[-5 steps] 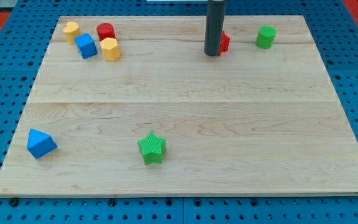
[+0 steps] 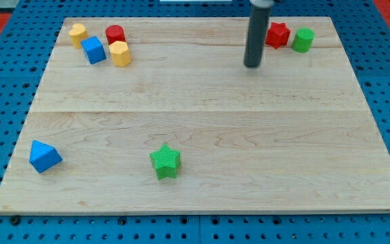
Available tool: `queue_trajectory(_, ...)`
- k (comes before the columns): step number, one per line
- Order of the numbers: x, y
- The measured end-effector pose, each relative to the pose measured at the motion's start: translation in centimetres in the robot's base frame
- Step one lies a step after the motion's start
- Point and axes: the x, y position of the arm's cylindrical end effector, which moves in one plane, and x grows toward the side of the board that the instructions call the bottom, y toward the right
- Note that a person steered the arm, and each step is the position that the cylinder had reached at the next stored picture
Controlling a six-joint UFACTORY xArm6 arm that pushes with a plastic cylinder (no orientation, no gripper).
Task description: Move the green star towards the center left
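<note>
We saw a pale wooden counter (image 2: 202, 135) lying on a blue pegboard (image 2: 5, 81). Near the view's top right corner a red block (image 2: 277, 34) sat touching a green cylinder (image 2: 303, 39) on its right. At the view's top left, four blocks clustered close together: a yellow block (image 2: 78, 32), a red cylinder (image 2: 115, 34), a blue cube (image 2: 94, 50) and a yellow hexagonal block (image 2: 120, 53). Low on the view's left, well apart from the rest, a blue wedge-shaped block (image 2: 44, 156) lay alone.
</note>
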Motion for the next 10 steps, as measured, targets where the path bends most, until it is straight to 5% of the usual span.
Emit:
queue_trajectory(2, 20.6, 1.7)
queue_trajectory(3, 24.4, -5.1)
queue_trajectory(5, 17.5, -17.7)
queue_trajectory(6, 14.0, -18.6)
queue_trajectory(8, 15.5, -24.1)
queue_trajectory(10, 6.4, -30.1)
